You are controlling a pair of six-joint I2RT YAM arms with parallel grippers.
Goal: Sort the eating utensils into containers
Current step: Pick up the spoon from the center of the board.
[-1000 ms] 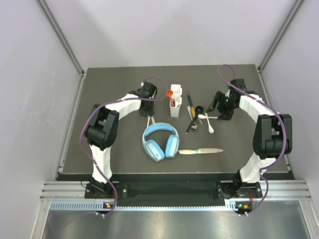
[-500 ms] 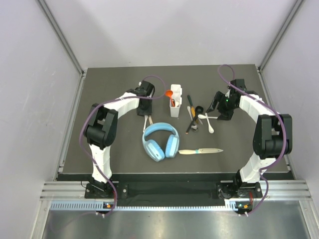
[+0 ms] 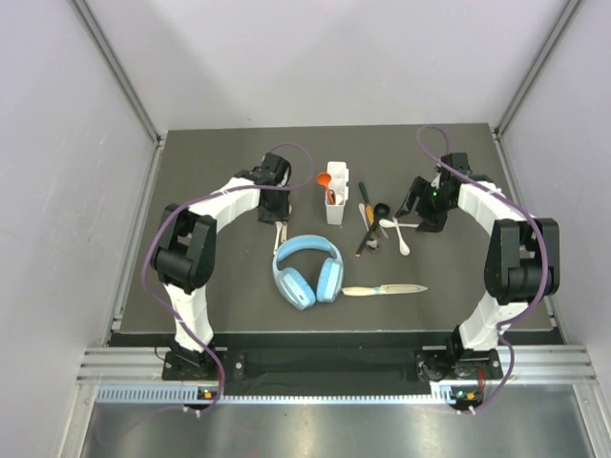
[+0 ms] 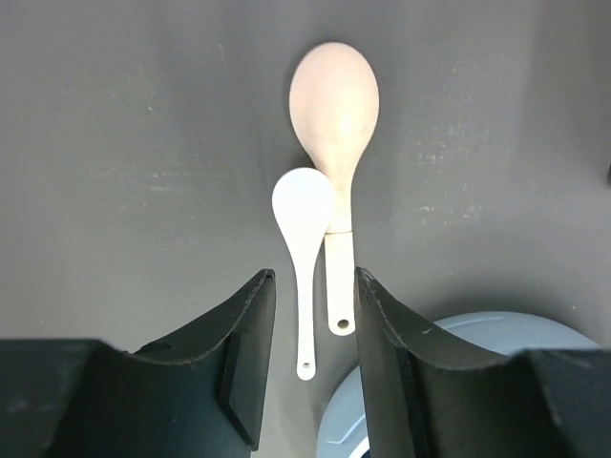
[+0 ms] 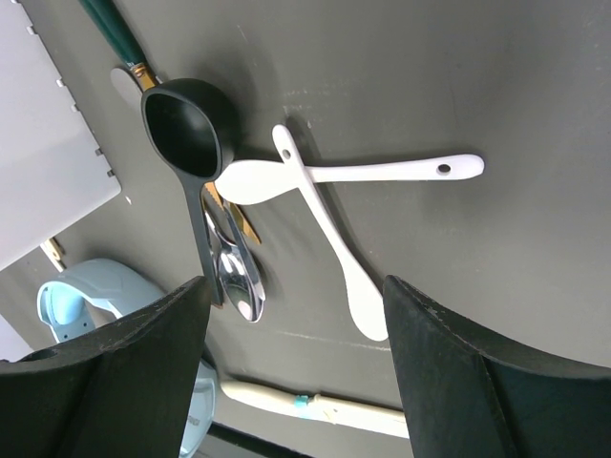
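My left claw (image 4: 312, 279) hovers half open and empty above two spoons lying side by side on the dark table (image 4: 115, 143). One is a small white spoon (image 4: 304, 205), the other a larger cream spoon (image 4: 334, 95). Their bowls point away from me and their handles run back between my fingers. The white one seems to lean on the cream handle, though I cannot tell for certain.

The risk I see is that closing here could catch both spoons at once, or pinch one and flick the other aside. The light-blue headphones (image 4: 477, 343) sit just beside the handle ends, so my right-hand finger could knock the band on the way down.

The white caddy (image 3: 337, 202) stands near, to my right, with an orange-red spoon (image 3: 326, 178) sticking out of it.

My right claw (image 5: 291, 286) is spread wide and holds nothing. Under it lie two crossed white spoons (image 5: 325, 174), a black scoop (image 5: 181, 119) and a metal spoon (image 5: 239, 277), touching in a loose heap, so one lift may drag its neighbours. A pale-handled knife (image 3: 385, 289) lies apart, nearer me.
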